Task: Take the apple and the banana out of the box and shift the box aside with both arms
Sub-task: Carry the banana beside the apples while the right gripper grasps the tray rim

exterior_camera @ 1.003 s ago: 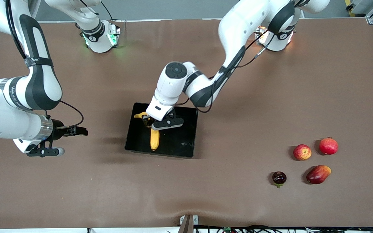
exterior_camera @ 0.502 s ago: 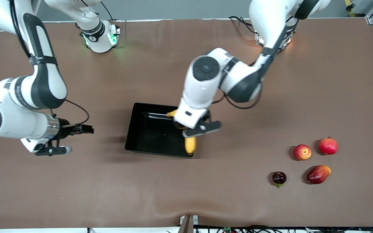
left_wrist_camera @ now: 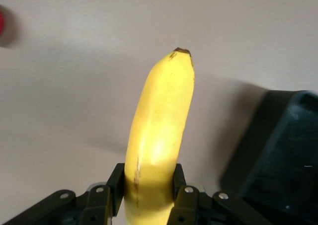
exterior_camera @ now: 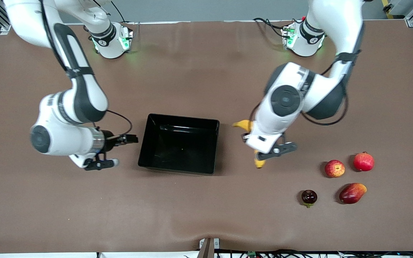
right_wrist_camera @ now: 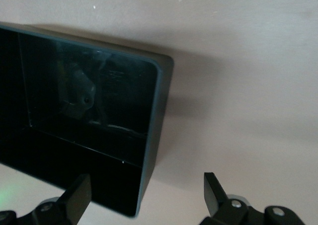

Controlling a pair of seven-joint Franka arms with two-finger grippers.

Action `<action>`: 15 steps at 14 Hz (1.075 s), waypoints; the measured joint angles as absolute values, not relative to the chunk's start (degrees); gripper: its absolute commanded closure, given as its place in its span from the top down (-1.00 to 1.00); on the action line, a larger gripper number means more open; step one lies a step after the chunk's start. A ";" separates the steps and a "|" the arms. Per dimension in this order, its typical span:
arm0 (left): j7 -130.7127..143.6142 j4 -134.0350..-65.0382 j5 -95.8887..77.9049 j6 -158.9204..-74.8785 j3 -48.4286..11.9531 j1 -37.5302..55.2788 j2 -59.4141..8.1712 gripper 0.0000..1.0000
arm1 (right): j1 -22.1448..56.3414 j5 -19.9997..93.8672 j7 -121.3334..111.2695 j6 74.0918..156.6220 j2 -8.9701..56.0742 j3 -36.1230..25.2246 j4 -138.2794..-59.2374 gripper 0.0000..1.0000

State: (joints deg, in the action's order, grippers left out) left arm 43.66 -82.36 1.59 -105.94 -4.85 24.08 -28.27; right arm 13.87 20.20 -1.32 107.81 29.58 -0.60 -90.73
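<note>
I see the left tool clenched on the banana, and it hangs in the air over the bare table between the box and the group of fruits at the left arm's end. In the left wrist view the two fingers press the yellow banana from both sides, and its dark tip points away from the wrist. One corner of the black box shows in that same view, apart from the banana.

The box stands on the table about in the middle, and I see nothing inside it.

The right tool is released, its fingers spread wide, and it grasps nothing. It is high above the table, off the box wall that faces the right arm's end of the table. In the right wrist view the box corner lies just ahead of the spread fingers, not touching them.

The apple rests on the table toward the left arm's end, just beside the red pomegranate. Nearer to the front camera lie the mango and a small dark round fruit, each apart from the others.
</note>
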 measured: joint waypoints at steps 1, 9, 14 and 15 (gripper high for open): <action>41.75 -85.53 1.67 -105.96 -4.84 22.39 -26.77 -1.00 | 14.59 20.20 -1.25 108.65 30.63 -0.61 -90.96 1.00; 33.24 -107.78 6.14 -125.75 -4.80 12.25 -23.18 -1.00 | 15.33 20.20 -1.29 110.15 36.19 -0.63 -92.31 0.08; 17.64 -115.89 6.21 -137.34 -4.89 3.09 -23.48 -1.00 | 16.80 20.22 -1.26 110.16 36.41 -0.61 -92.32 -0.61; 15.99 -116.79 6.21 -139.39 -5.13 1.12 -23.88 -1.00 | 17.00 20.22 -1.24 110.14 36.41 -0.61 -92.32 -0.69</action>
State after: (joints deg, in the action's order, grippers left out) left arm 15.99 -116.79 6.21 -139.39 -5.13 1.12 -23.88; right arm 17.00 20.22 -1.24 110.14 36.41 -0.61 -92.32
